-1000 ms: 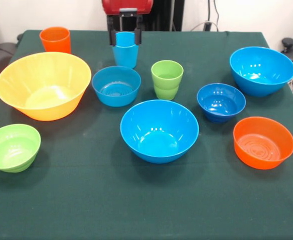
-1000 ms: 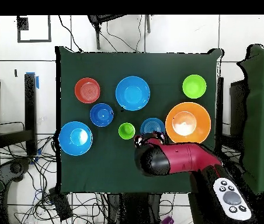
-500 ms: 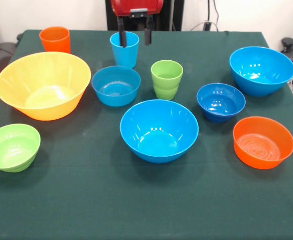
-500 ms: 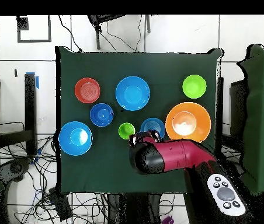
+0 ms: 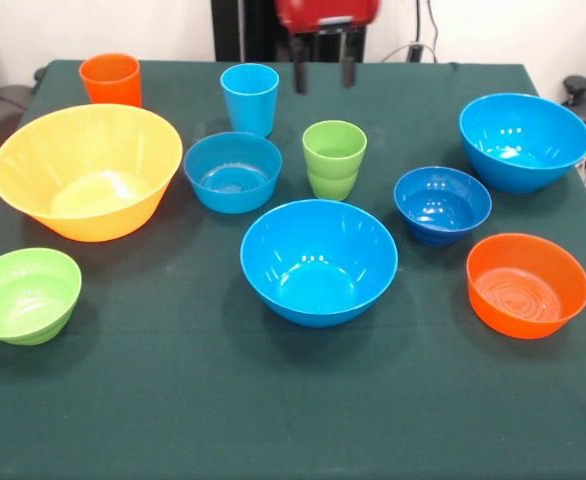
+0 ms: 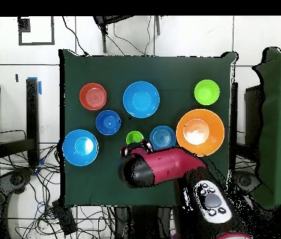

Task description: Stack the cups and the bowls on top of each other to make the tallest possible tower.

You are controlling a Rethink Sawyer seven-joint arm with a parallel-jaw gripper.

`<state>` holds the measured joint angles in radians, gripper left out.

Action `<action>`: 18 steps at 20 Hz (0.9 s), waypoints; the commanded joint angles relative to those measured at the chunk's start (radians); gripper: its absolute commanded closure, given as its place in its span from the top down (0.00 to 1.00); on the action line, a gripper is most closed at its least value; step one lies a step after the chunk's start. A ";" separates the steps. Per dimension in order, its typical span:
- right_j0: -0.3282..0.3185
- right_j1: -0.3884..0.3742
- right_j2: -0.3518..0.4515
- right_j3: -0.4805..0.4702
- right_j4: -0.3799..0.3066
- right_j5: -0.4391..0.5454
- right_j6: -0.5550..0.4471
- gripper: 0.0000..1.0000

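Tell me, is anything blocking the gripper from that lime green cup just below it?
Nothing visible. The gripper hangs open above mid-table, empty, and the lime green cup stands upright with open cloth around it. The light blue cup stands off to the side.

Arm [image 6: 168,168] hides both far cups overhead; its upper part cut off in front view

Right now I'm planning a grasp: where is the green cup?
Front view: the green cup stands mid-table, between the light blue bowl on its left and the dark blue bowl on its right.
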<state>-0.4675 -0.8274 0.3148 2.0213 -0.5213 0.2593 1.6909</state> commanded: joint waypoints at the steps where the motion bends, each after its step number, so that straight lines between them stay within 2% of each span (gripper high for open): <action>1: 0.182 0.051 -0.053 0.097 0.079 -0.112 0.282 1.00; 4: 0.258 0.043 -0.058 0.104 0.158 -0.128 0.351 1.00; 9: 0.341 0.066 -0.068 0.076 0.216 -0.137 0.392 1.00; 14: 0.410 0.104 -0.101 0.043 0.219 -0.166 0.425 1.00; 18: 0.429 0.122 -0.132 0.039 0.186 -0.189 0.423 1.00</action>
<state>-0.0661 -0.7961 0.2420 2.0625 -0.3284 0.1164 1.9805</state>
